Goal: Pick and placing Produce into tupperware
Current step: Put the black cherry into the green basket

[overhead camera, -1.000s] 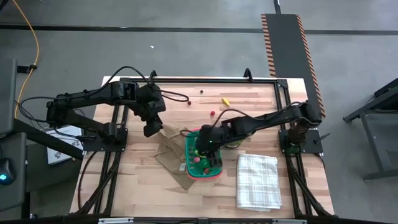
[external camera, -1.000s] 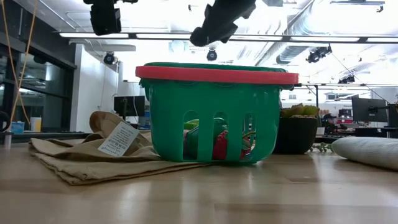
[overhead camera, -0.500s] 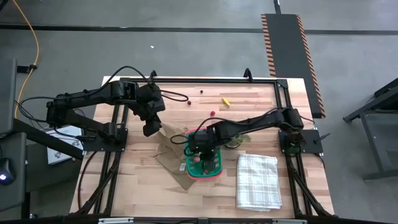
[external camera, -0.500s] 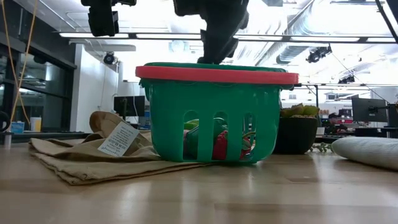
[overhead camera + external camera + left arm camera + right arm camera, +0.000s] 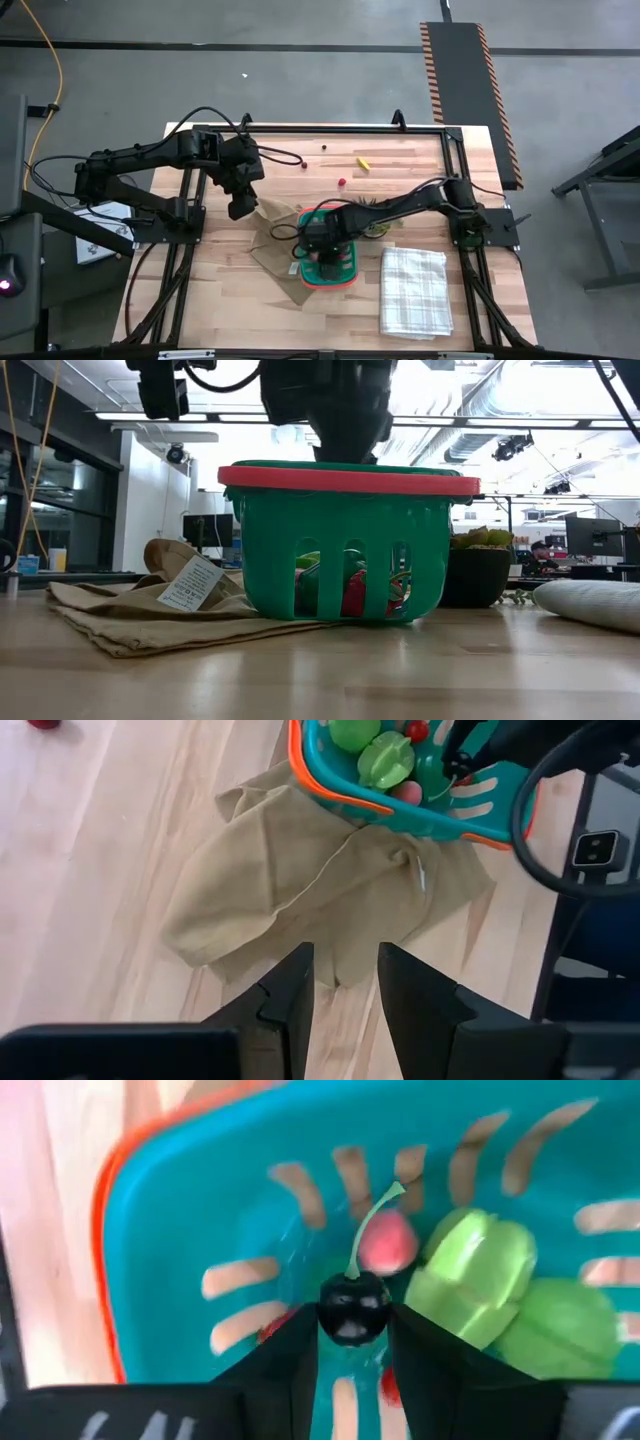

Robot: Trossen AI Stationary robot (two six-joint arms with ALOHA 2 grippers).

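Fingers of the left gripper (image 5: 341, 982) stand slightly apart with nothing between them, hovering over the crumpled brown bag (image 5: 310, 890) left of the tupperware (image 5: 327, 262). That teal, slot-sided basket with an orange rim holds pale green pieces (image 5: 470, 1280) and red ones. Inside it, the right gripper (image 5: 350, 1342) is clamped on a dark cherry (image 5: 352, 1306) with a green stem.

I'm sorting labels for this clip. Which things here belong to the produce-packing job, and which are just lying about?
Job:
- teal basket
- dark cherry between the right gripper fingers
- green pieces in the basket
- red ball and yellow piece on the table

Lying about:
- brown cloth bag
- checked cloth
- potted plant
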